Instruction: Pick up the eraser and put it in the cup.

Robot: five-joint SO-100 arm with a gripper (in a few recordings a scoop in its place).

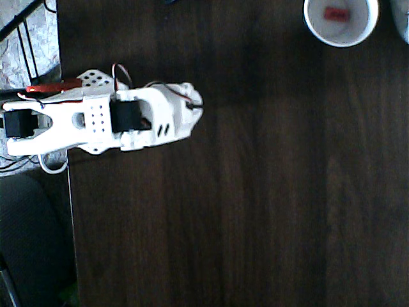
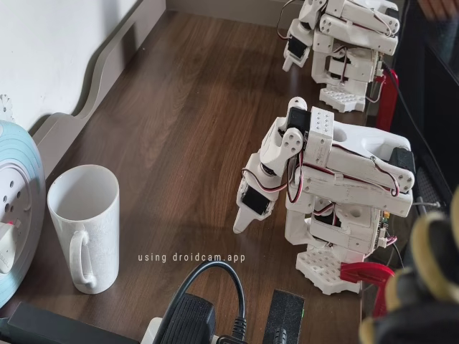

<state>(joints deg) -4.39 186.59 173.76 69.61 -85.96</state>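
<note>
Dark wooden table, white cup standing on it

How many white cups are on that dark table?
2 in the overhead view: one round white cup at the top edge, holding the small pink-red eraser; a sliver of another white vessel at its right.

**Setting: home desk used as a hobby robotics bench**

The work surface is a dark wood-grain table set against a white wall with a moulded skirting. A white 3D-printed arm is fixed to the table edge by a red clamp. A ceramic mug, a black power adapter and loose cables indicate improvised, domestic equipment.
</note>
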